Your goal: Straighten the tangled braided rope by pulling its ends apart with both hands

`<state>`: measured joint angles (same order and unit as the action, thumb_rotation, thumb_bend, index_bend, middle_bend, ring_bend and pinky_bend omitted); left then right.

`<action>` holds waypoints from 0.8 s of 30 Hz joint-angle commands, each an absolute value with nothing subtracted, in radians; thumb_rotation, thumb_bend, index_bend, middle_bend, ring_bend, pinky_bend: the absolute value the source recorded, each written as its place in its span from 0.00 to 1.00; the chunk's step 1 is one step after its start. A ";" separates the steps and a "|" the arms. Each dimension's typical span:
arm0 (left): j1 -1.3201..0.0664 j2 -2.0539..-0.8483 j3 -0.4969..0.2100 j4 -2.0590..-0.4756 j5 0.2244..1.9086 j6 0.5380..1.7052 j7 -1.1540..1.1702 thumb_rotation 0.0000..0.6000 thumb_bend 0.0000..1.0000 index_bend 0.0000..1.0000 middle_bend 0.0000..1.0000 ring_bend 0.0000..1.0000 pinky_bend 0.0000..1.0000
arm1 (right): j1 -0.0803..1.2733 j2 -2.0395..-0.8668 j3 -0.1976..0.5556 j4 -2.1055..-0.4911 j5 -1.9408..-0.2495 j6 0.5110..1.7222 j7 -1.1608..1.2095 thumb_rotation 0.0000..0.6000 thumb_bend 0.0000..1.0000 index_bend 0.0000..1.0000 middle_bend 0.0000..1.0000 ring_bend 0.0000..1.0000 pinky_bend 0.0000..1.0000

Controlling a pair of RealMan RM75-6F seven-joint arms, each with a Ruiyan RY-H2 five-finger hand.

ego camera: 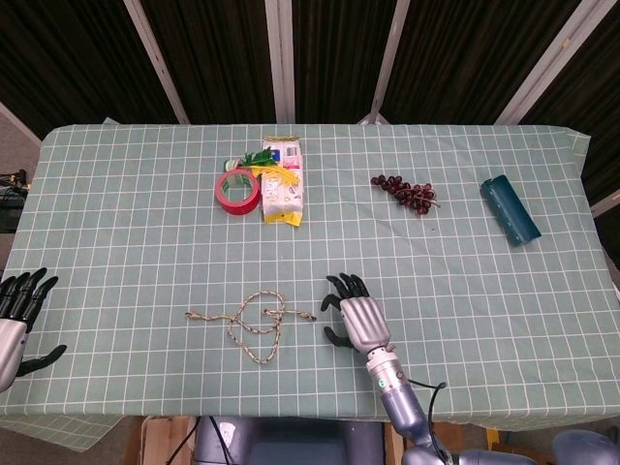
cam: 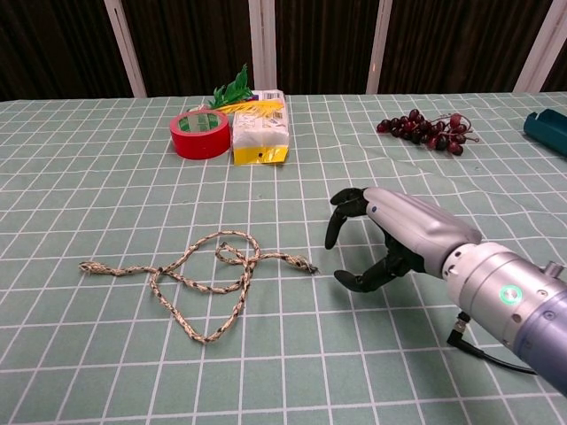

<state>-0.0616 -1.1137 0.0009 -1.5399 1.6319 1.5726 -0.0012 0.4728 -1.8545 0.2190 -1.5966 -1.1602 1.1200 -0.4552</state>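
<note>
A tangled braided rope (ego camera: 254,321) (cam: 205,277) lies looped on the green checked tablecloth, near the front centre. Its right end (cam: 304,263) points toward my right hand (ego camera: 354,315) (cam: 383,235), which hovers just to its right, fingers apart and curved, holding nothing. Between that end and the fingertips there is a small gap. My left hand (ego camera: 17,315) sits at the far left table edge in the head view, fingers spread and empty, well away from the rope's left end (ego camera: 191,314). The chest view does not show it.
A red tape roll (ego camera: 236,190) (cam: 200,135), a white and yellow packet with green leaves (ego camera: 281,180) (cam: 258,127), a grape bunch (ego camera: 404,193) (cam: 423,127) and a teal cylinder (ego camera: 510,210) (cam: 546,127) lie further back on the table.
</note>
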 commanded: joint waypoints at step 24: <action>-0.065 -1.111 0.001 -1.537 1.627 1.569 -0.024 1.00 0.07 0.03 0.00 0.00 0.00 | 0.539 -1.976 0.241 -1.506 -1.073 1.142 -0.481 1.00 0.38 0.47 0.15 0.00 0.00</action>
<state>-0.0650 -1.1112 0.0011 -1.5370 1.6267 1.5685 -0.0236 0.5384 -1.9755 0.2411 -1.5070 -1.0740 1.1421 -0.4820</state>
